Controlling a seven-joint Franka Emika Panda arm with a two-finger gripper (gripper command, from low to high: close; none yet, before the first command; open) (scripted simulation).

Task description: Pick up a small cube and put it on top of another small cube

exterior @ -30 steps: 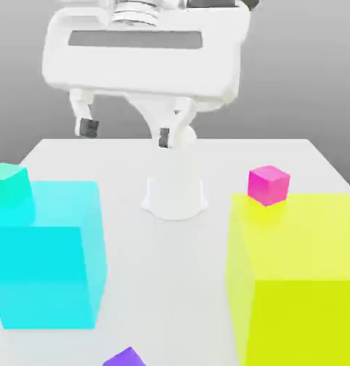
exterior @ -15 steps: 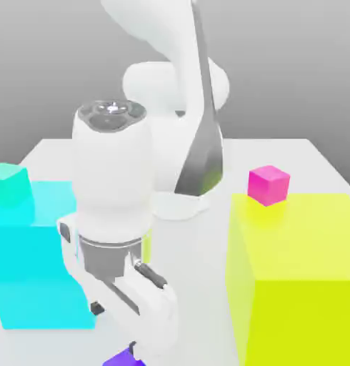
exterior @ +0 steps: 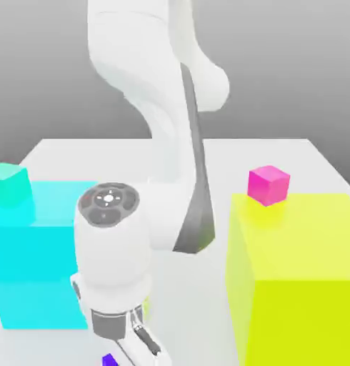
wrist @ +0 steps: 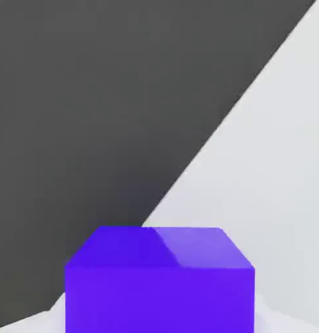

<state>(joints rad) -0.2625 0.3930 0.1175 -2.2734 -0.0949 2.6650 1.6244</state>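
- White arm (exterior: pixel 163 121) bent far down over the front of the white table (exterior: pixel 278 154), with its round wrist (exterior: pixel 110 236) low at the exterior view's left of centre.
- Gripper at the very bottom edge of the exterior view, mostly cut off by the frame; fingers apart, on either side of the purple cube.
- Small purple cube (wrist: pixel 159 279) seen close and large in the hand view, sitting on the pale table surface near its edge, dark floor behind.
- Same purple cube (exterior: pixel 108 359) visible in the exterior view as a small corner at the bottom edge, just beside the lowest part of the hand.
- Could not tell from the pictures whether the fingers pinched the purple cube or only stood by it.
- Small pink cube (exterior: pixel 268 184) resting on top of the big yellow block (exterior: pixel 299 279), at the exterior view's right, well apart from the hand.
- Small teal cube (exterior: pixel 10 184) resting at the exterior view's far left, on top of the big cyan block (exterior: pixel 35 257).
- Big cyan block partly hidden by the wrist; big yellow block standing free at the exterior view's right.
- No cube seen lying on top of another small cube.
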